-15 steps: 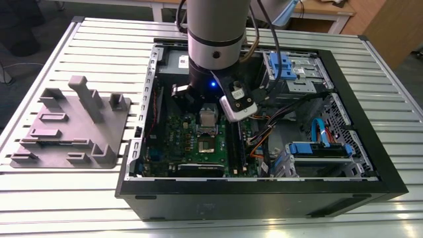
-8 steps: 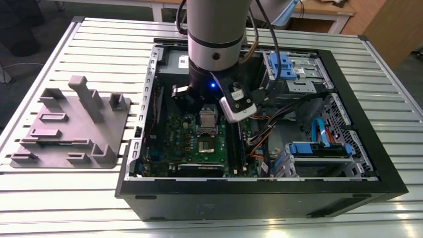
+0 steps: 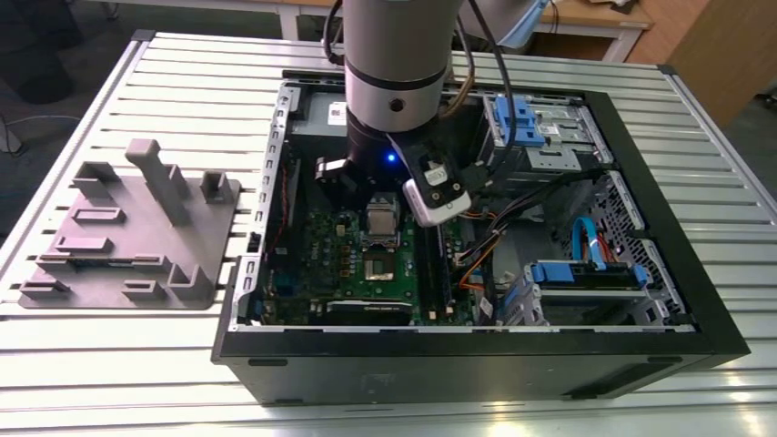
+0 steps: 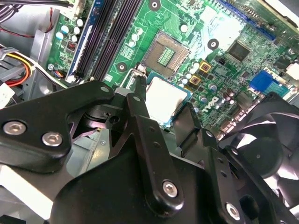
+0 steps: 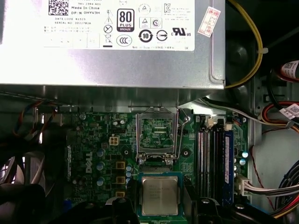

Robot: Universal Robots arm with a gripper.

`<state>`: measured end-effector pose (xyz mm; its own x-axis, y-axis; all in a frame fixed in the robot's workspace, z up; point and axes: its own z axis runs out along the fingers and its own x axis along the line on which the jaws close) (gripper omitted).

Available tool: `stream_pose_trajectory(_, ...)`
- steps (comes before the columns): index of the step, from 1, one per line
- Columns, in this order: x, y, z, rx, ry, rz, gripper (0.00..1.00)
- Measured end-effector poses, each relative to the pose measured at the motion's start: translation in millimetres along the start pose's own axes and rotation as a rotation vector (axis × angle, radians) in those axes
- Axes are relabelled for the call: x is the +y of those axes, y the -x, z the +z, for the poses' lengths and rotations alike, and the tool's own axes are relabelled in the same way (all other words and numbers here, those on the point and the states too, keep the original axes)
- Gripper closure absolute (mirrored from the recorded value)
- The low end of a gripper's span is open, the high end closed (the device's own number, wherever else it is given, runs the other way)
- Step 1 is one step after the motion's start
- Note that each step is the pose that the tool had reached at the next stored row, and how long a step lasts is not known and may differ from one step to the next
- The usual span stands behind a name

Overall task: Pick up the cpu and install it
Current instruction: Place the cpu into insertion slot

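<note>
The jaws are clenched on the cpu [image 4: 163, 99], a black finger [image 4: 138, 110] at each side, holding it just beside the open socket [image 5: 156, 133] over the green motherboard [image 4: 135, 56] inside the open computer case [image 3: 486, 378] lying mid-worktop [image 3: 122, 391], with a grey tray [image 3: 134, 246] near the edge at the exterior view's left.

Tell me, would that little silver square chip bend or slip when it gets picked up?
The cpu probably stays stiff: its top looks like a flat metal plate. It's likely light, being thin and small beside the green board. Its smooth, shiny top and thin edges may make it slippery to grip.
</note>
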<state>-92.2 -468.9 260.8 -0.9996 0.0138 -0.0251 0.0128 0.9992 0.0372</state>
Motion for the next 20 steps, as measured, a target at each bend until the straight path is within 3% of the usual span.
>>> stream_pose_trajectory(14, -2.9, 0.0, 2.7, 0.0001, -0.0001, 0.000, 0.53)
stream_pose_trajectory(20, -4.9, -0.1, 7.0, 0.0000, 0.0000, 0.000, 0.53)
